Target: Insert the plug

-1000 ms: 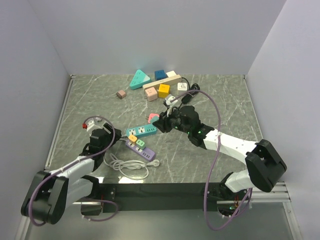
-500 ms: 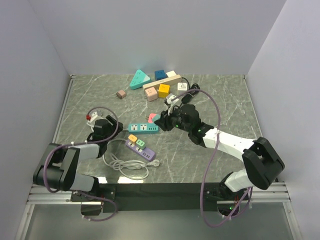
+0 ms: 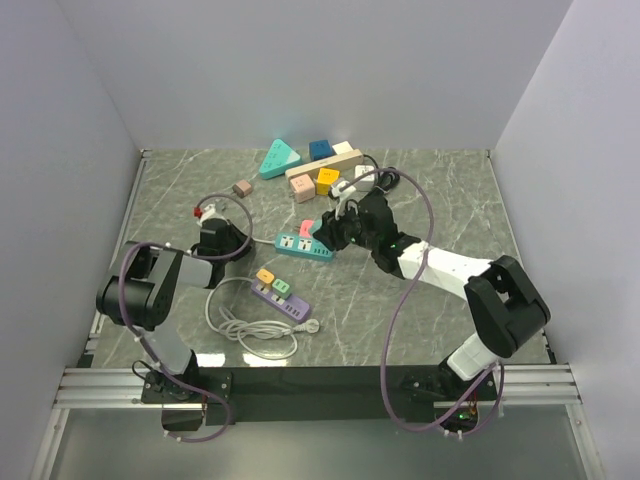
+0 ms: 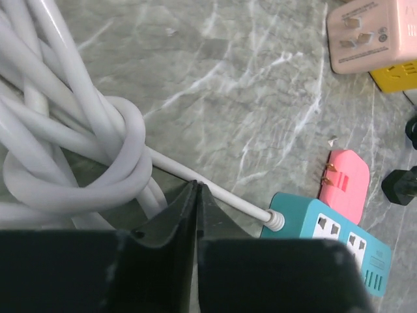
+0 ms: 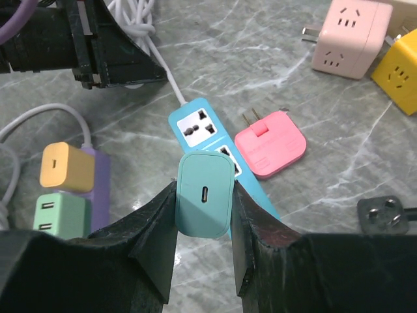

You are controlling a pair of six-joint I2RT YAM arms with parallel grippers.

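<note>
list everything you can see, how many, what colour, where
teal power strip: one, teal, centre.
teal charger: one, teal, held over that strip.
pink adapter: one, pink, beside that strip.
purple power strip: one, purple, near left, two plugs in it.
white cord: one bundle, white, left, joined to the teal strip.
white coil: one, white, near edge.
yellow cube: one, yellow, far centre.
pink cube: one, pink, beside it.
teal wedge: one, teal, far.
blue cube: one, blue, far.
black plug: one, black, far centre.
left gripper: one, black, shut above the white cord.
right gripper: one, black, shut on the charger.
</note>
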